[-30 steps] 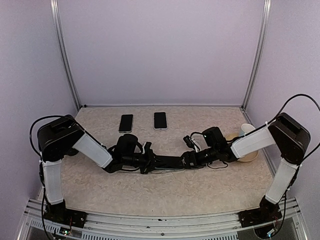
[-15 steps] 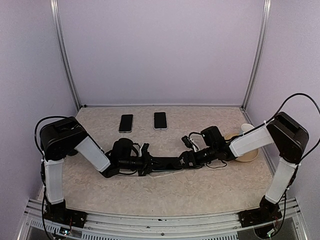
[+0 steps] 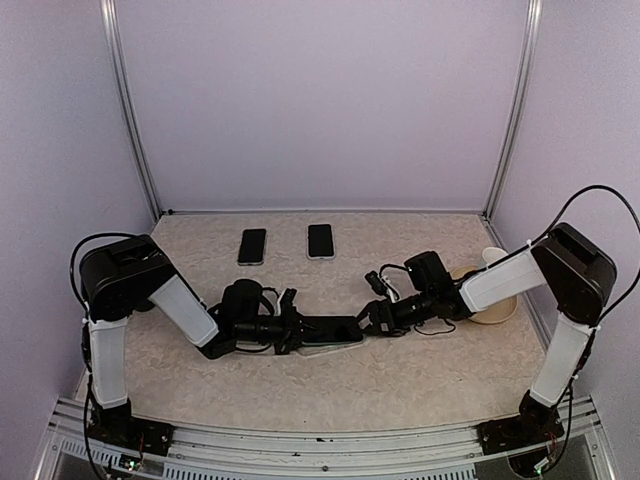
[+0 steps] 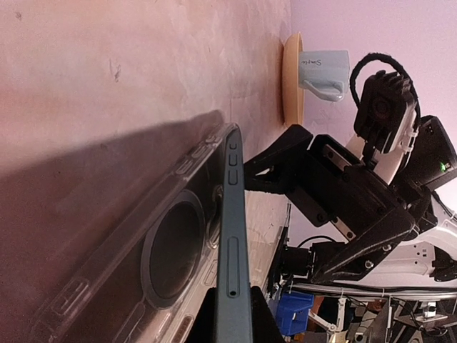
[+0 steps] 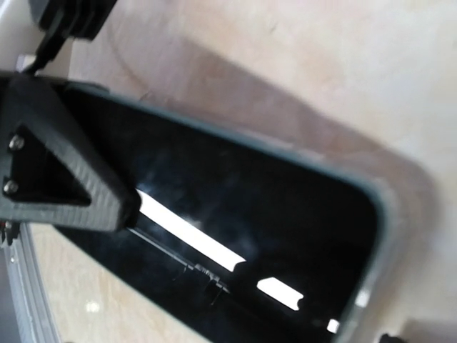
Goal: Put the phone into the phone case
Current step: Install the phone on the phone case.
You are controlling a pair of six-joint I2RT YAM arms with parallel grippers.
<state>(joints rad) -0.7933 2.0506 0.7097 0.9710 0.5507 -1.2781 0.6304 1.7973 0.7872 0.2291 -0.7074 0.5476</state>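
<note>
The phone, dark with a teal edge, lies tilted over the clear phone case in the middle of the table. My left gripper is shut on its left end. In the left wrist view the phone shows edge-on between my fingers, with the ringed case just beneath it. My right gripper stands open at the phone's right end. In the right wrist view one finger lies over the black screen and the case rim shows beyond it.
Two other phones lie flat at the back of the table. At the right, behind my right arm, a pale cup stands on a wooden saucer.
My left gripper has moved only slightly with the phone, which now lies over the case. The right gripper has stayed at the phone's right end.
</note>
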